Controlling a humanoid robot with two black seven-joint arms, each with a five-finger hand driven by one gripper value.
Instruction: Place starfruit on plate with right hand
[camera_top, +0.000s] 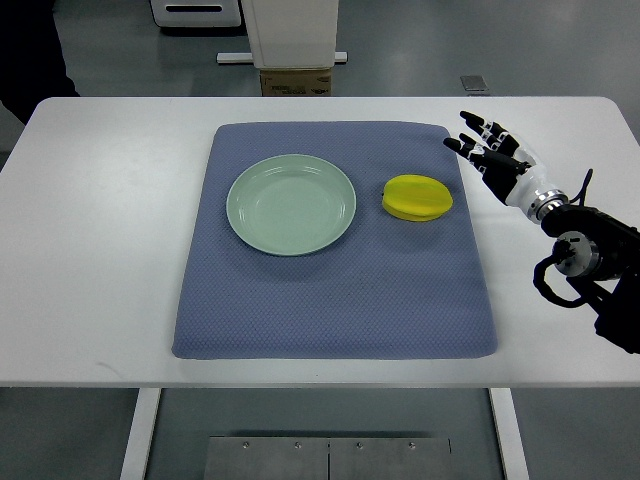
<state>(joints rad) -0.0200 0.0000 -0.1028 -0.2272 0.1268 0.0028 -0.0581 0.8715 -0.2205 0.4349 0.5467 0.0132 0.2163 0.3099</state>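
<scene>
A yellow starfruit (417, 198) lies on the blue mat (335, 290), just right of a pale green plate (291, 204) that holds nothing. My right hand (487, 146) hovers over the mat's right edge, a little right of and beyond the starfruit, apart from it. Its fingers are spread and hold nothing. Its arm comes in from the right edge. The left arm does not show.
The mat lies on a white table (90, 250). Beyond the table's far edge stand a white machine base (294, 35) and a cardboard box (295, 82). Grey floor surrounds the table.
</scene>
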